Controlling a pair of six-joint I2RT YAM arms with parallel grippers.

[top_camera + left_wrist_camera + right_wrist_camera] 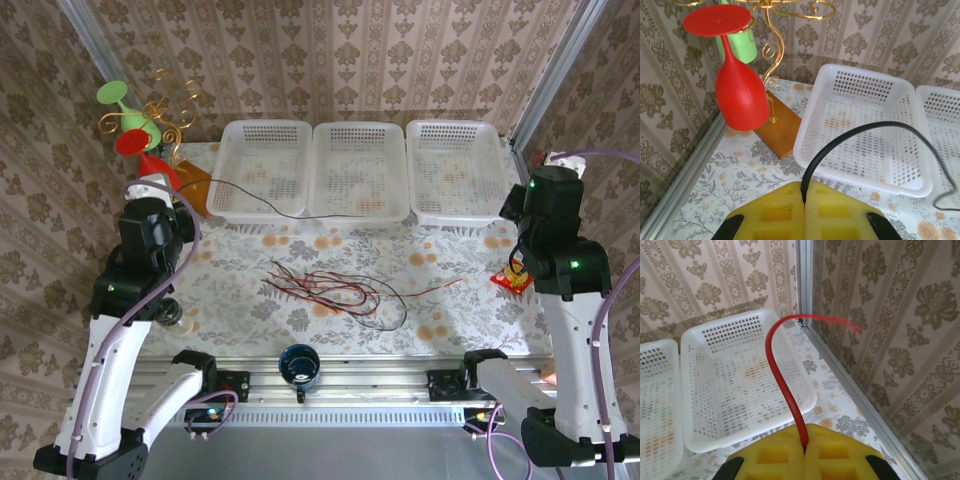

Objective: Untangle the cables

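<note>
Top view, worktop: a floral-patterned worktop (450, 325) carries three white perforated plastic baskets in a row along its far edge, the left basket (262, 165), the middle basket (360, 165) and the right basket (455, 165).
Top view, cables: a loose tangle of thin red and black cables (335, 290) lies at the centre of the worktop, in front of the middle basket and outside all three. One red strand (440, 288) trails right toward the right arm. A thin black cable (275, 206) runs from the left arm's end slantwise over the left basket to the front edge of the middle basket.
Top view, other things: a dark blue mug (299, 365) stands at the near edge. A gold wire stand (165, 125) in the far left corner holds a green plastic wine glass (113, 93) and a red plastic wine glass (158, 168).
Left wrist view, jaws: the left jaws are closed, their yellow foam pads (770, 217) pinching the black cable, a grip the top view leaves unclear. The cable rises from the seam and arcs across the left basket.
Left wrist view, stand: the red glass hangs upside down above a wooden base (782, 132) just left of that basket.
Right wrist view, jaws: the right jaws are closed, yellow pads (840, 455) clamped on a thin red cable (785, 390) that curves up and bends right, its tip blurred.
Right wrist view, surroundings: the right basket sits left of the cable, and a metal frame post (804, 280) stands in the corner.
</note>
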